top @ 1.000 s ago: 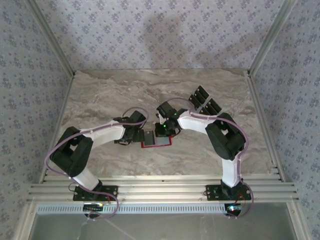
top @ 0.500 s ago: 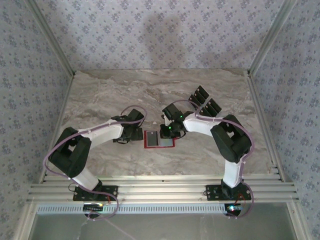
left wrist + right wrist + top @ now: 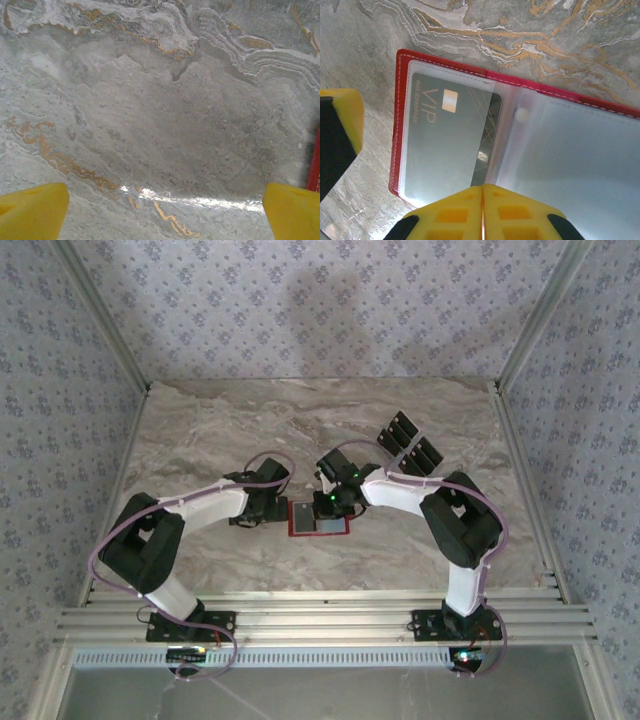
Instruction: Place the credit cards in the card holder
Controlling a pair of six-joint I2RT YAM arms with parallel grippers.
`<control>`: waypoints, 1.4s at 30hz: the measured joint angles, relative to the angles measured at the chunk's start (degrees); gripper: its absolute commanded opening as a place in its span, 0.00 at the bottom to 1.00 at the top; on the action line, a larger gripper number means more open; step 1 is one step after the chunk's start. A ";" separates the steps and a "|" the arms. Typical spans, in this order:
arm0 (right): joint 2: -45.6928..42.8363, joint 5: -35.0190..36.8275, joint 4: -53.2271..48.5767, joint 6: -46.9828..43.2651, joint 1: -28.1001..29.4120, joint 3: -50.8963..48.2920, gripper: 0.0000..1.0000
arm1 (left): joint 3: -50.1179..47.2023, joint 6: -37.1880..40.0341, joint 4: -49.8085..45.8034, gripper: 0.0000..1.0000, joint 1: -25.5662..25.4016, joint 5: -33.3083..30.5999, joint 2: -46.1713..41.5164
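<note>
The red card holder [image 3: 318, 519] lies open and flat on the marble between the two arms. In the right wrist view its left clear pocket [image 3: 445, 135] holds a dark credit card [image 3: 492, 131] marked VIP, with a narrow strip of the card showing past the pocket's edge. My right gripper [image 3: 482, 192] is shut with nothing between its fingers, its tips right over the holder's fold beside that strip. My left gripper [image 3: 162, 215] is open wide over bare marble just left of the holder's red edge [image 3: 315, 160]. More black credit cards [image 3: 410, 443] lie fanned at the back right.
The marble table [image 3: 220, 430] is ringed by an aluminium frame and patterned walls. A rail [image 3: 320, 620] runs along the near edge by the arm bases. One yellow finger of the left gripper [image 3: 340, 120] shows left of the holder in the right wrist view.
The left gripper has stayed just off the holder's left edge. The right gripper swung a little right, then came back over the holder's middle.
</note>
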 measured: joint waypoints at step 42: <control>-3.30 -0.68 0.35 1.92 -0.11 -1.79 0.33 | -1.29 -2.32 1.05 1.00 -3.15 -2.21 1.09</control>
